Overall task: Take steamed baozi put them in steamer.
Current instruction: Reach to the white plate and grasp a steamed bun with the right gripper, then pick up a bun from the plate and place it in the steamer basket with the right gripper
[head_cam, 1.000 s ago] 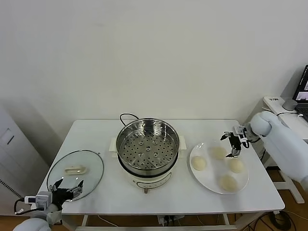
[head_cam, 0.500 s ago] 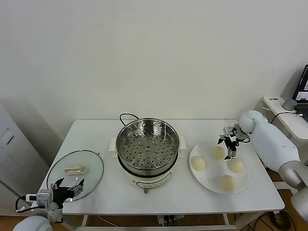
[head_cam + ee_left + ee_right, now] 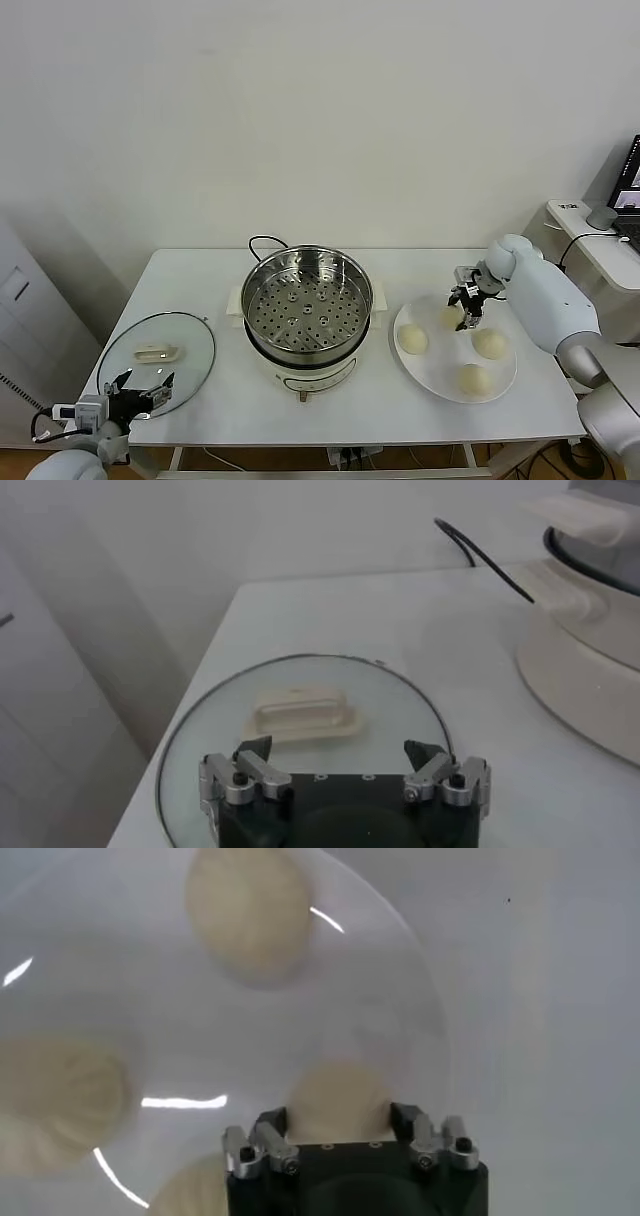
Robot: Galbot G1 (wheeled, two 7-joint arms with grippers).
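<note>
The right gripper (image 3: 340,1120) is closing its fingers (image 3: 272,1131) around a bun (image 3: 340,1098) sitting between them on the plate (image 3: 420,988). Squeezing too hard could be squashing the soft bun. The left gripper (image 3: 345,770), fingers wide open, is waiting above the glass lid (image 3: 300,695).

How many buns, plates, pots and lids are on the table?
Buns: 4, at and
Plate: 1
Steamer pot: 1
Glass lid: 1
Total: 7

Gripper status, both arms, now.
Left gripper: open, empty, parked over the glass lid.
Right gripper: fingers around a baozi on the plate; grip cannot be told.
</note>
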